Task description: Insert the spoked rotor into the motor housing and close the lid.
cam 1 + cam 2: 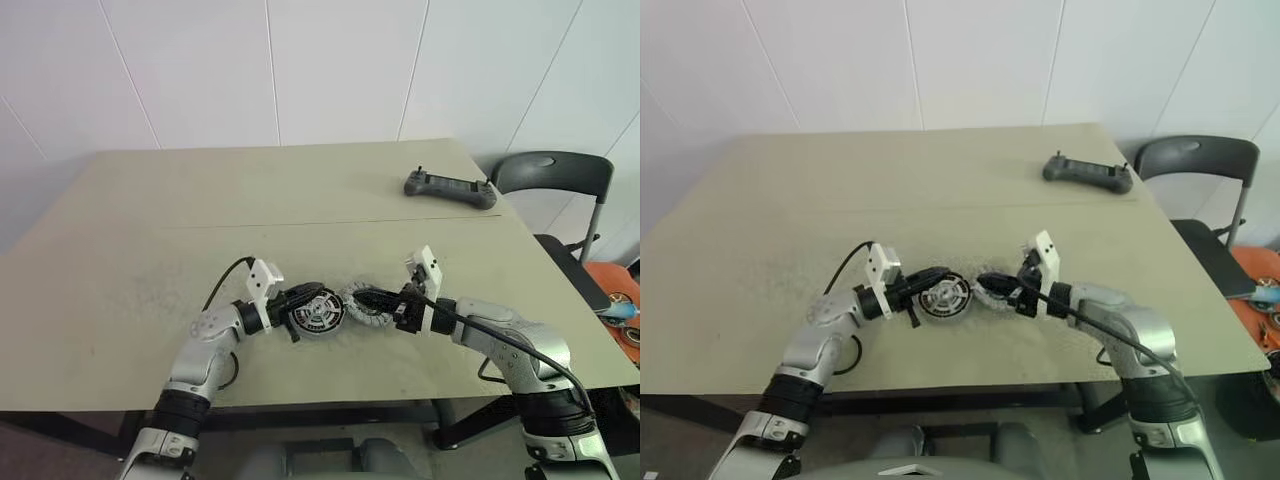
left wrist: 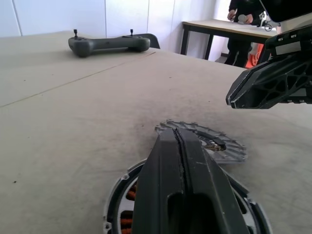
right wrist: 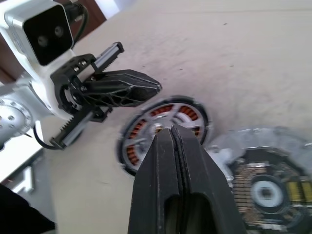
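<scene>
Both arms reach in over the near half of the tan table (image 1: 120, 250), their tips pointing at each other. The left gripper (image 1: 318, 300) is clenched with nothing between its fingers and hangs over the spoked rotor, which lies flat on the table with its copper windings facing up. Just beside it lies the motor housing, flat too, its rim close against the rotor's edge. The right gripper (image 1: 362, 296) is also pressed shut and empty, sitting over the housing. A dark gray remote controller (image 1: 450, 188) rests well apart near the far right corner, and a black chair (image 1: 552, 172) stands behind it.
</scene>
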Robot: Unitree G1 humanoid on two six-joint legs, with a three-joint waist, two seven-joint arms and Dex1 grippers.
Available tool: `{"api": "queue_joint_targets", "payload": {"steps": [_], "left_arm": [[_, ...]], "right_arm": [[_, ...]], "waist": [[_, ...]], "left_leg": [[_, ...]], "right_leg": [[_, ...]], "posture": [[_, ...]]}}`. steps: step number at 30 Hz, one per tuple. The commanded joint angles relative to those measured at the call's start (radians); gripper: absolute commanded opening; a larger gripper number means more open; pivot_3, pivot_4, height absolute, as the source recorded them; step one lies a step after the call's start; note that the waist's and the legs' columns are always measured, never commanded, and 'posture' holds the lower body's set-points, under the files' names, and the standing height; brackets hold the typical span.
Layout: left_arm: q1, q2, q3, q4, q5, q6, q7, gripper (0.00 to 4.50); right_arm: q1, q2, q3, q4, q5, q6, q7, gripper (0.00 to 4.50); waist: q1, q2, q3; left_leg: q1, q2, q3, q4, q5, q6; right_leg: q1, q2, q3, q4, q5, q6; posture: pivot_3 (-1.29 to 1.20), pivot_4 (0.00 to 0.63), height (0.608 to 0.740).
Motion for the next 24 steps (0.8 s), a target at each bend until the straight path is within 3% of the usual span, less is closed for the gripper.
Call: {"api": "queue_joint_targets", "payload": {"steps": [1,13,16,21,24], "left_arm": [[0.014,0.002,-0.012,-0.091,-0.020,0.026,0.008,0.02],[0.025,0.010,-0.022,-0.007,0.062,-0.034,0.067,0.02],[0.022,0.005,-0.019,0.021,0.067,-0.056,0.075,0.00],[0.019,-0.007,-0.023,0.048,0.071,-0.078,0.077,0.00],[0.019,-0.015,-0.026,0.058,0.073,-0.088,0.080,0.00]], "right_arm": [[-0.006,0.041,-0.039,-0.026,0.062,0.094,-0.076,0.00],[-0.010,0.181,-0.267,0.022,0.260,0.497,-0.355,0.00],[-0.014,0.206,-0.343,0.036,0.300,0.588,-0.392,0.56],[-0.001,0.242,-0.430,0.041,0.363,0.694,-0.459,2.15],[0.010,0.299,-0.499,0.105,0.370,0.695,-0.593,3.20]], "waist": [[0.000,0.000,0.000],[0.000,0.000,0.000],[0.001,0.001,0.000],[0.000,0.001,0.000],[-0.001,0.001,0.000]], "left_leg": [[0.000,0.000,0.000,0.001,0.000,0.000],[-0.001,0.000,0.001,0.001,0.000,0.000],[-0.001,0.000,0.001,0.001,0.000,0.000],[-0.001,0.000,0.002,0.002,0.000,0.000],[-0.001,0.000,0.003,0.002,0.000,0.000]], "right_leg": [[0.000,0.000,0.000,0.000,0.000,0.000],[-0.001,0.000,0.001,0.000,0.001,0.000],[-0.001,0.000,0.001,0.000,0.001,0.000],[0.000,0.000,0.001,0.000,0.000,0.000],[-0.001,0.000,0.001,0.000,0.000,0.000]], "posture": [[0.00,0.000,0.740],[0.00,0.000,0.740],[0.00,0.000,0.740],[0.00,0.000,0.740],[0.00,0.000,0.740]]}}
